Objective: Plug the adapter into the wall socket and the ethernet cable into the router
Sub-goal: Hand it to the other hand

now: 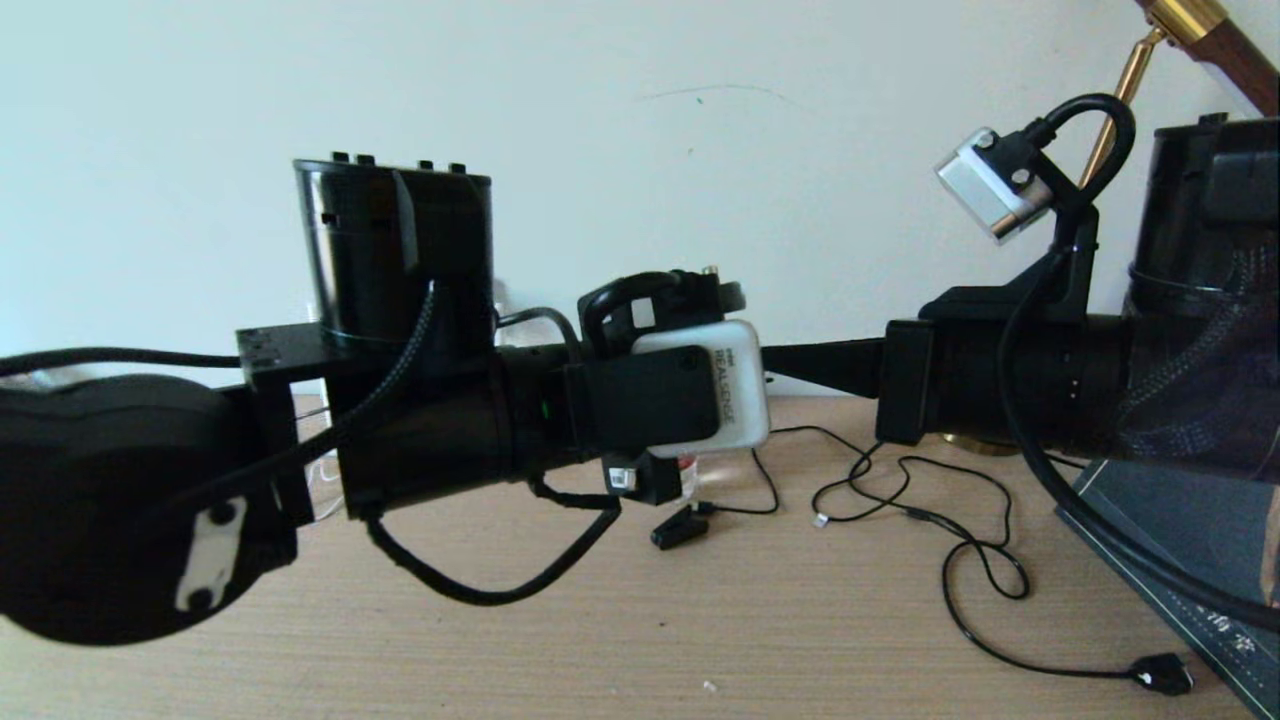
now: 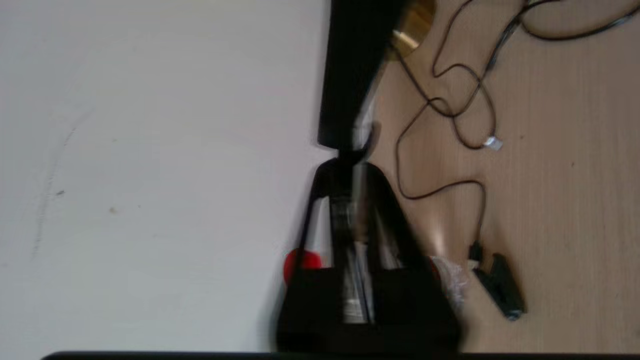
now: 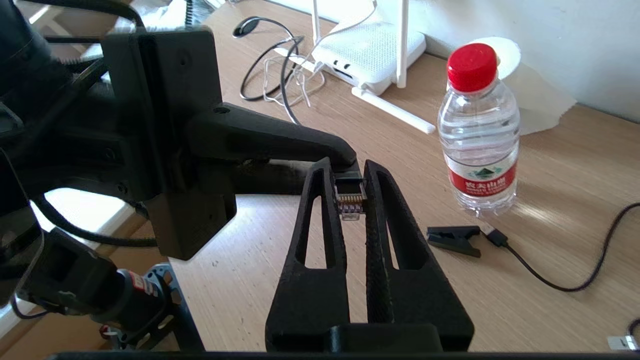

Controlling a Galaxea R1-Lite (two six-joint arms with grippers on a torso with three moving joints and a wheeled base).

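Two claws meet above the counter [image 3: 550, 165]: the right claw [image 3: 351, 172] pinches the ethernet cable [image 3: 351, 200] by its clear plug, apparently a handover, while the left claw [image 3: 345, 155] looks nearly closed. Near the counter's wall edge waits the router [image 3: 367, 47].

Home desk, wooden top [image 1: 760, 620], brass lamp [image 1: 1180, 30], router [image 3: 367, 50]

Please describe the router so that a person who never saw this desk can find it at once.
Look along the wooden desk to its far edge, by the white wall. There, past the water bottle with the red cap, lies the router: a flat white box with thin white antennas. Only it has small dark ports on its front edge.
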